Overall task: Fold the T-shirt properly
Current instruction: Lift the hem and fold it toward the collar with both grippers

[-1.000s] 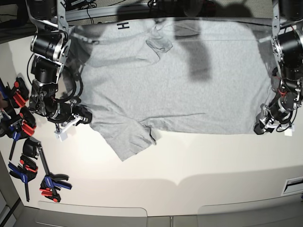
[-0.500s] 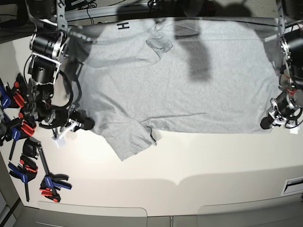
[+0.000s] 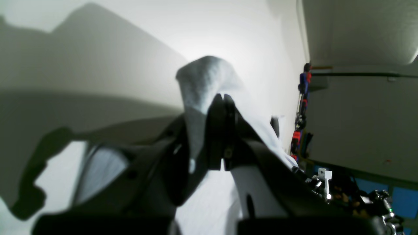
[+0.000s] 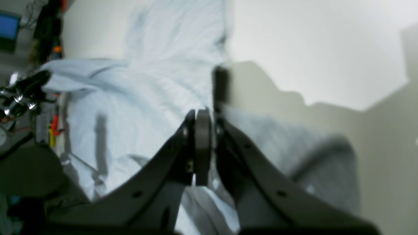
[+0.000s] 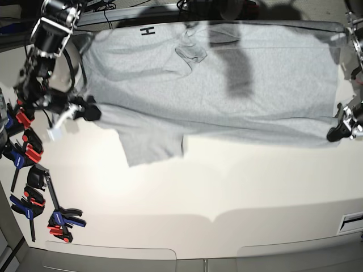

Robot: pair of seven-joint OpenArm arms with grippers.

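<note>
Grey cotton, one T-shirt lies spread across the far half of the white table, one short sleeve pointing toward the near edge. Two grippers hold it: the left gripper is pinched closed on a bunched corner, and the right gripper is clamped closed on the opposite edge beside that sleeve. Several red-and-blue clamps lie at the table's side.

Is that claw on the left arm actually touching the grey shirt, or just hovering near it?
Touching. In the left wrist view the left gripper is closed with a peak of the T-shirt pinched between its fingers.
</note>
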